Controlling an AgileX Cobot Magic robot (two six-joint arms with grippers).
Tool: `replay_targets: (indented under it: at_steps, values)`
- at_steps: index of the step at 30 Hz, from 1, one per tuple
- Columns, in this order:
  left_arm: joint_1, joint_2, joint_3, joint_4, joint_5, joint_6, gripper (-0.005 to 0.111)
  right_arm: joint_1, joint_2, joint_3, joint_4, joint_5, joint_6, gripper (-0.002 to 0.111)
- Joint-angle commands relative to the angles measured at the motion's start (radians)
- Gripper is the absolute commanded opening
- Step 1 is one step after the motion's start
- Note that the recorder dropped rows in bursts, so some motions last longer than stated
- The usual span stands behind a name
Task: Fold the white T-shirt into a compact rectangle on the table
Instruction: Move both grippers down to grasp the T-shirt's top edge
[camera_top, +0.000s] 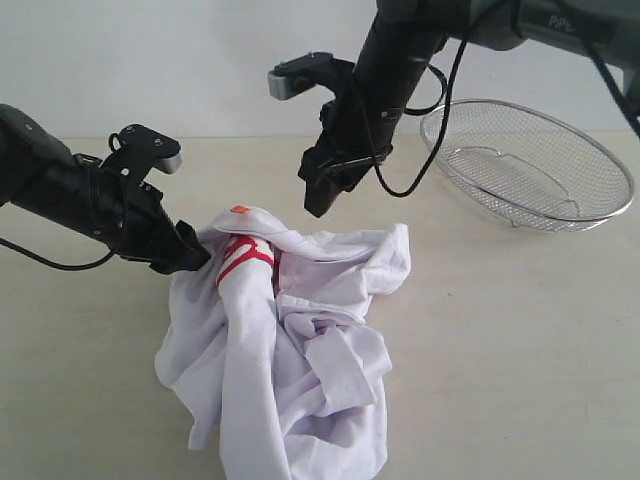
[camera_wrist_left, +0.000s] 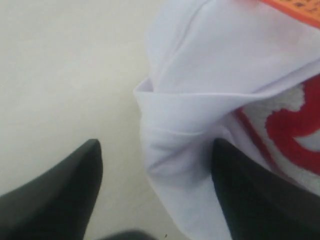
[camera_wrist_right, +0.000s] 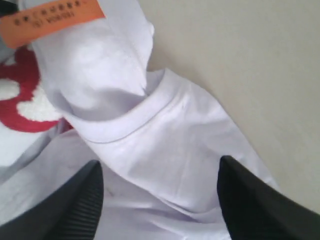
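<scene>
The white T-shirt (camera_top: 290, 350) lies crumpled on the tabletop (camera_top: 500, 350). The left hand (camera_top: 192, 257) is partly open at its edge, with a fold between the fingers, not pinched. The right hand (camera_top: 316, 203) hangs partly open just above it, holding nothing.

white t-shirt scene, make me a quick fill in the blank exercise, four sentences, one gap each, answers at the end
1. The white T-shirt lies crumpled on the table, and its lettering is ____ in colour.
2. Its neck tag is ____ in colour.
3. Of the two grippers, the one nearer the wire-mesh basket is the ____ one.
4. The left gripper is at the shirt's edge with its jaws ____.

Missing words: red; orange; right; open
</scene>
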Motion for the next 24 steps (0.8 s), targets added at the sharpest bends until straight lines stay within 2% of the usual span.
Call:
replay_targets:
  at_steps: [1, 8, 13, 20, 24]
  values:
    - [-0.004, -0.001, -0.006, -0.008, 0.008, -0.004, 0.060, 0.020, 0.000, 0.000, 0.015, 0.010, 0.007, 0.058]
    - [-0.004, -0.001, -0.006, -0.008, 0.003, -0.011, 0.060, 0.071, 0.051, 0.000, -0.001, 0.010, 0.037, 0.058]
    - [-0.004, -0.001, -0.006, -0.008, -0.003, -0.050, 0.060, 0.104, 0.059, 0.000, -0.095, 0.010, 0.068, 0.058]
    - [-0.004, -0.001, -0.006, -0.008, -0.001, -0.068, 0.060, 0.091, 0.119, 0.000, -0.093, 0.010, 0.068, 0.058]
    - [-0.004, -0.001, -0.006, -0.008, -0.015, -0.060, 0.056, 0.091, 0.134, 0.000, -0.199, 0.010, 0.140, 0.058]
